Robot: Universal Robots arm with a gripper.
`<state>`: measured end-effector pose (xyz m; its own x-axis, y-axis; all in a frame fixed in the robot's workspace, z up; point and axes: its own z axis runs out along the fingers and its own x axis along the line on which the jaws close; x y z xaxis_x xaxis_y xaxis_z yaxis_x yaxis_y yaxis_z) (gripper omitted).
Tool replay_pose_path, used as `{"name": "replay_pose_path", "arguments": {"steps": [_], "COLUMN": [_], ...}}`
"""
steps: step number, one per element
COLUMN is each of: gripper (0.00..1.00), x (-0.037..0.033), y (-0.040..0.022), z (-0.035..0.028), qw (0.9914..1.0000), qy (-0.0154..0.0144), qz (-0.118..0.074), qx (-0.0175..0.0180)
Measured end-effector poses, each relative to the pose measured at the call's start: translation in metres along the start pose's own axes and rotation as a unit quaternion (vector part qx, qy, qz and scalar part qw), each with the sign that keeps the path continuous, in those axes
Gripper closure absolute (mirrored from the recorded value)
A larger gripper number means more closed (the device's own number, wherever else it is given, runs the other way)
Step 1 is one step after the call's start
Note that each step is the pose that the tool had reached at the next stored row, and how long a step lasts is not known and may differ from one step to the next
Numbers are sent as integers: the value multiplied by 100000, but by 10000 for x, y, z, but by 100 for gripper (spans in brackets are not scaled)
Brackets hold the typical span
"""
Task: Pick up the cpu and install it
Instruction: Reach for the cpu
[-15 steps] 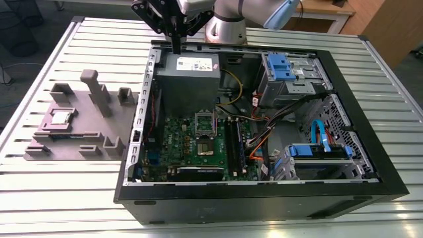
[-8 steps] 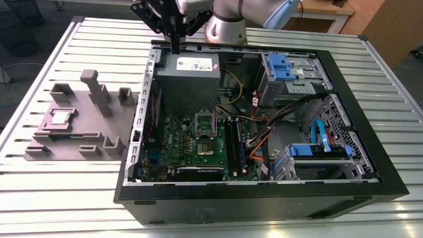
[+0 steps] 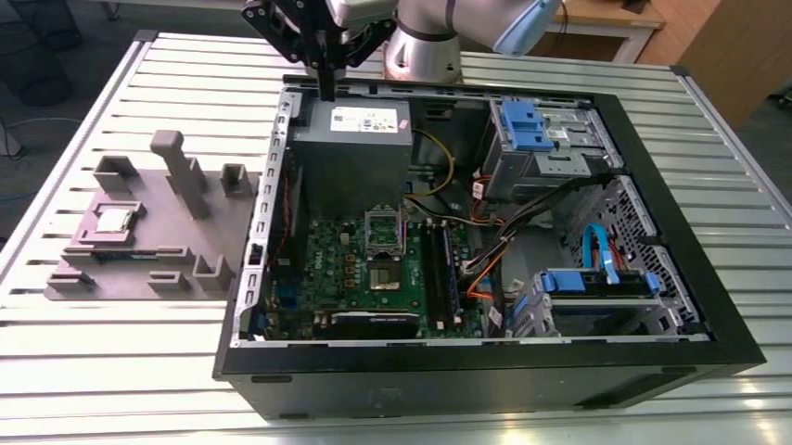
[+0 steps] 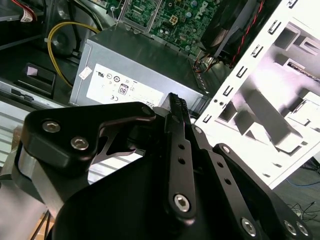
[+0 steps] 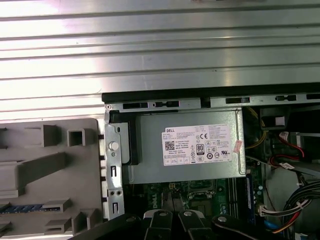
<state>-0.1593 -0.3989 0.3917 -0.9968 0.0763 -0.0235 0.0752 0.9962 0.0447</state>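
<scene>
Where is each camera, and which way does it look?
Exterior view: off the arm, high up, looking down into the open computer case; arm and end effector show.
First wrist view: on the arm, looking down at the power supply; end effector links show.
Second wrist view: on the arm, looking along the end effector.
Shared: both wrist views show the power supply.

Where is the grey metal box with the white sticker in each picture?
Exterior view: the grey box sits at the case's far end, below the gripper.
First wrist view: it lies between the case's rim and the green circuit board.
Second wrist view: it lies beside a yellow cable.
Shared landmark: the green circuit board borders it everywhere.
</scene>
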Motion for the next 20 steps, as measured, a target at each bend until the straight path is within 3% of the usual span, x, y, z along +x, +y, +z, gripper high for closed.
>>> {"name": "replay_pose_path", "arguments": {"steps": [20], "gripper": [90], "x": [116], "y": [-9], "z": [1], "qw": [100000], "qy": [1], "qz": [-2], "qx": [1]}}
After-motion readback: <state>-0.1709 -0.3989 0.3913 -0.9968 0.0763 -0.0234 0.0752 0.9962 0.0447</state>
